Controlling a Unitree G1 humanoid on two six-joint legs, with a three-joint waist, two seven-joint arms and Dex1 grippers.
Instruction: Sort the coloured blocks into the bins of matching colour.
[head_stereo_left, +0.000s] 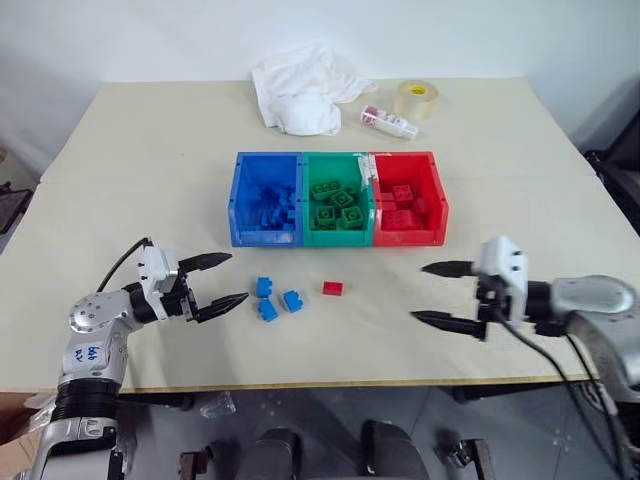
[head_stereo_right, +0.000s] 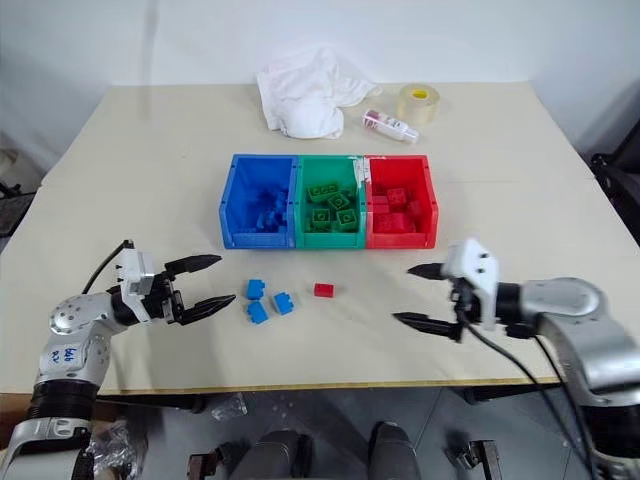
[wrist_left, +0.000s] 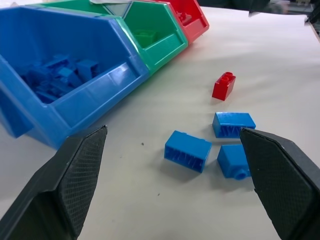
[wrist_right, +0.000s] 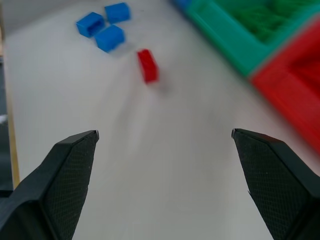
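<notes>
The table (head_stereo_left: 150, 180) is pale and wide; across its middle sit the bins (head_stereo_left: 340, 238), three joined open boxes in a row: blue on the left, green in the centre, red on the right, each already holding bricks of its own colour. At the far edge lie a crumpled white cloth (head_stereo_left: 300, 90), a roll of clear tape (head_stereo_left: 416, 99) and a small bottle (head_stereo_left: 389, 121) on its side.

The left gripper (head_stereo_left: 222, 281) hovers low at the near left, fingers spread wide and empty, aimed at the loose bricks. The right gripper (head_stereo_left: 438, 293) hangs at the near right, fingers likewise spread, nothing between them.

Four coloured blocks are left on the table just in front of the bins: three blue blocks (head_stereo_left: 276, 297) clustered close together and, a little to their right, one red block (head_stereo_left: 332, 288). All are small, studded and glossy.

The left hand looks best placed for the blue cluster. To do it well, single out the nearest blue brick, close on its flat sides rather than the studs, and avoid nudging its neighbours; the red one suits the right hand
</notes>
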